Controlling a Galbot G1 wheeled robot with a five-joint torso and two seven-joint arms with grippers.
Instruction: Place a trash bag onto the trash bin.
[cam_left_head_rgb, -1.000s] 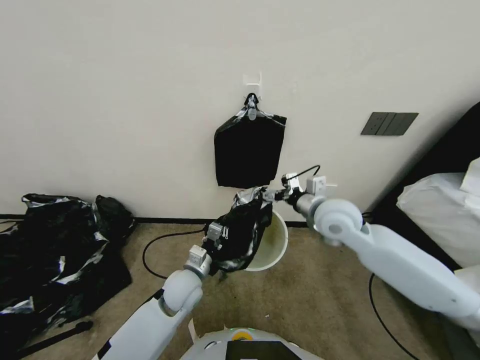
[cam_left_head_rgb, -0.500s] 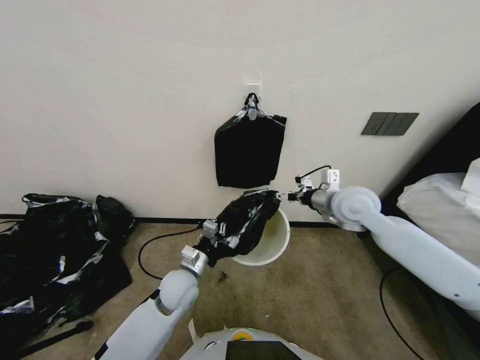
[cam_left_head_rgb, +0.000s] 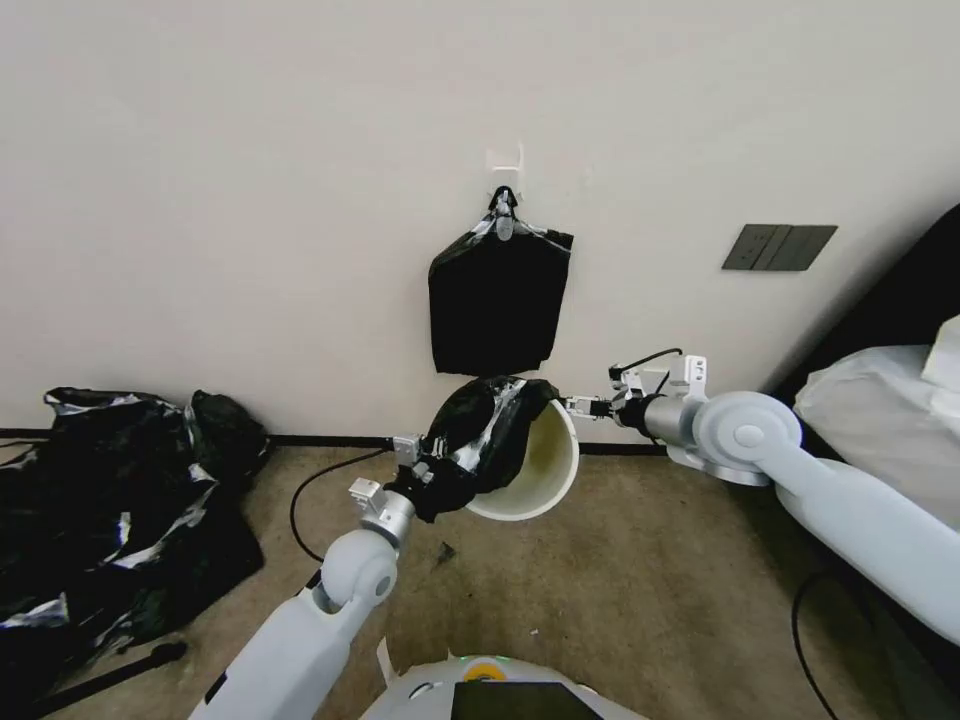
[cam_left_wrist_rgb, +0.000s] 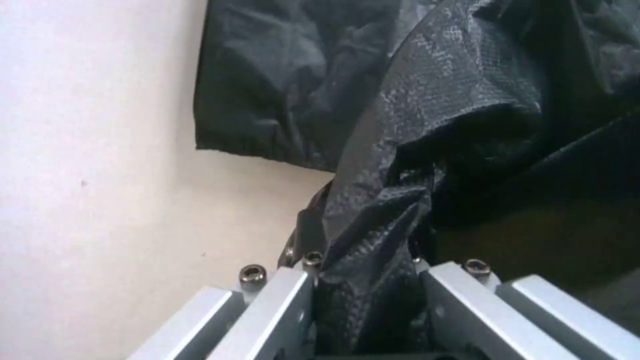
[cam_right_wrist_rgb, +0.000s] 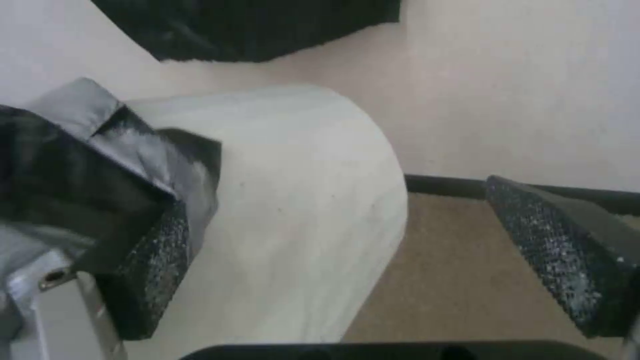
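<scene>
The cream-white trash bin (cam_left_head_rgb: 545, 470) leans over on the carpet close to the wall, its mouth turned toward me. The glossy black trash bag (cam_left_head_rgb: 478, 435) is pulled over the left part of its rim and hangs down that side. My left gripper (cam_left_head_rgb: 418, 468) is at the bag's lower left, shut on a gathered fold of the trash bag (cam_left_wrist_rgb: 400, 165); in the left wrist view the plastic is pinched in the left gripper (cam_left_wrist_rgb: 367, 285). My right gripper (cam_left_head_rgb: 582, 406) is at the bin's upper right rim, open. In the right wrist view the right gripper (cam_right_wrist_rgb: 360, 270) straddles the trash bin (cam_right_wrist_rgb: 300, 215) wall, and the trash bag (cam_right_wrist_rgb: 73, 170) edge lies by one finger pad (cam_right_wrist_rgb: 157, 260).
A flat black bundle (cam_left_head_rgb: 497, 300) hangs from a clip on a wall hook above the bin. A large heap of black plastic (cam_left_head_rgb: 110, 510) lies on the floor at left. A black cable (cam_left_head_rgb: 300, 490) loops on the carpet. White covered furniture (cam_left_head_rgb: 880, 420) stands at right.
My right gripper has shifted a little to the right and stayed open. My left gripper pulled the bag leftward, and the bin has tipped so its mouth faces me more.
</scene>
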